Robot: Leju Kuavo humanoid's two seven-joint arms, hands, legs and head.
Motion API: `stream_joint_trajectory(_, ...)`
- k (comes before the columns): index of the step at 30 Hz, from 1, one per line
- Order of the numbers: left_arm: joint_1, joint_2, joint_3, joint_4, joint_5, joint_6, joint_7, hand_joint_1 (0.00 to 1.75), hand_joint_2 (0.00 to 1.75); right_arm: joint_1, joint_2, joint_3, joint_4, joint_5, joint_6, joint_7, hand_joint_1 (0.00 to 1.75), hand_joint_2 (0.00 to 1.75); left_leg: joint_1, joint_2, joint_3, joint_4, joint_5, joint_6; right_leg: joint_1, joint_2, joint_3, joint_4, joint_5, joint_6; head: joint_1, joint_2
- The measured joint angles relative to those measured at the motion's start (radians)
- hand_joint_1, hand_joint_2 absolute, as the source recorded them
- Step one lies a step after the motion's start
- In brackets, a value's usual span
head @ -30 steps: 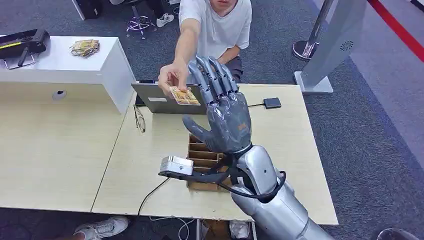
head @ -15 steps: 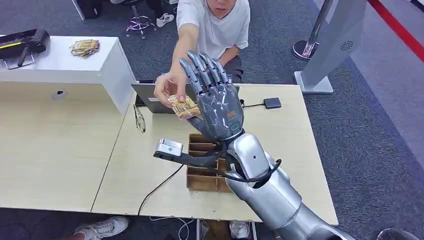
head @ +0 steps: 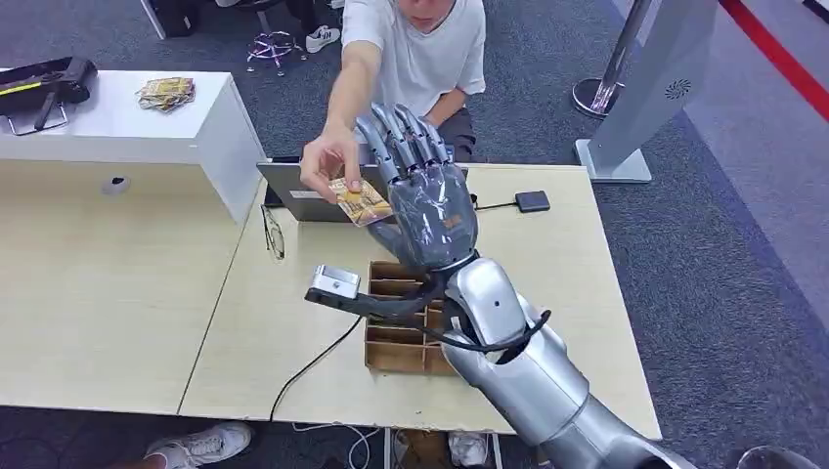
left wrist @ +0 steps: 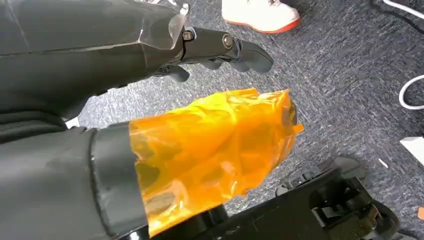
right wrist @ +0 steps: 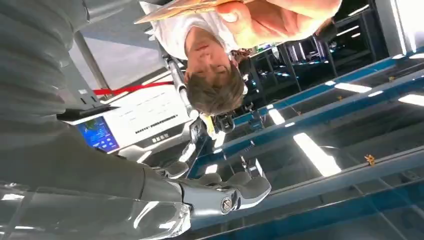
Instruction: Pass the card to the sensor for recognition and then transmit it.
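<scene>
Right hand (head: 426,210) is raised over the worktop (head: 293,322), fingers spread and upright, holding nothing. A person's hand (head: 328,164) pinches the card (head: 360,201) just beside its thumb; the card's long axis slants down toward the robot's palm. Left hand (left wrist: 220,47) hangs above the carpet, fingers extended.

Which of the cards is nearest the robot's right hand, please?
The card that the person holds out over the laptop, right beside the right hand. The other cards lie stacked on the white counter.
</scene>
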Motion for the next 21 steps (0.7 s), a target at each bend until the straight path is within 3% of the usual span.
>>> stream_joint_trajectory(1, 0.0, 0.0, 0.0, 0.0, 0.0, 0.0, 0.0, 0.0, 0.0, 0.0, 0.0, -0.002, 0.001, 0.0, 0.0, 0.0, 0.0, 1.75, 0.0, 0.0, 0.0, 0.0, 0.0, 0.0, 0.0, 0.0, 0.0, 0.0, 0.0, 0.0, 0.0, 0.0)
stream_joint_trajectory(2, 0.0, 0.0, -0.001, 0.0, 0.0, 0.0, 0.0, 0.0, 0.0, 0.0, 0.0, -0.003, 0.002, 0.0, 0.0, 0.0, 1.27, 1.75, 0.0, 0.0, 0.0, 0.0, 0.0, 0.0, 0.0, 0.0, 0.0, 0.0, 0.0, 0.0, 0.0, 0.0)
stream_joint_trajectory(3, 0.0, 0.0, -0.001, 0.0, 0.0, 0.0, 0.0, 0.0, 0.0, 0.0, 0.0, -0.004, 0.003, 0.0, -0.001, 0.0, 1.73, 1.75, 0.0, 0.0, 0.0, 0.0, 0.0, 0.0, 0.0, 0.0, 0.0, 0.0, 0.0, 0.0, 0.0, 0.0)
stream_joint_trajectory(21, 0.0, 0.0, -0.002, 0.0, 0.006, 0.001, 0.0, 0.0, 0.0, 0.0, 0.003, -0.011, 0.003, -0.021, 0.003, -0.018, 1.75, 1.75, 0.0, 0.0, 0.0, 0.0, 0.0, 0.0, 0.0, 0.0, 0.0, 0.0, 0.0, 0.0, 0.0, 0.0)
